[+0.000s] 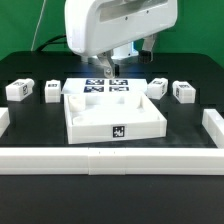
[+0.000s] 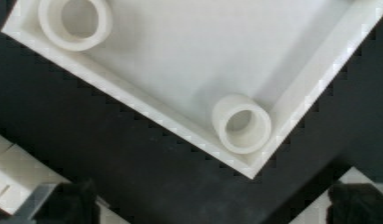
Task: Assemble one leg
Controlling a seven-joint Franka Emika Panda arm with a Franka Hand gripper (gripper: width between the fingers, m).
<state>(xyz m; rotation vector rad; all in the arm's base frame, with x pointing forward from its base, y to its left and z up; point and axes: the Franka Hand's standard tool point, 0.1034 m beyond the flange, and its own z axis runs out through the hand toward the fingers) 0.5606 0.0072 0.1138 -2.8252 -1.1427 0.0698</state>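
Four small white legs with tags lie on the black table: two at the exterior view's left [image 1: 18,90] [image 1: 52,92] and two at its right [image 1: 155,87] [image 1: 183,91]. The large square white panel [image 1: 115,118] lies in the middle. My gripper [image 1: 126,60] hangs above the panel's front edge, apart from every leg. In the wrist view the panel [image 2: 188,60] fills the upper middle of the picture, with two round corner holes [image 2: 78,22] [image 2: 245,125]. My gripper [image 2: 214,210] is open, its dark fingers [image 2: 72,205] far apart with only black table between them. No leg shows clearly there.
The marker board [image 1: 110,87] lies just behind the panel. A low white wall runs along the front [image 1: 110,160], with short walls at the exterior view's left [image 1: 3,120] and right [image 1: 213,125].
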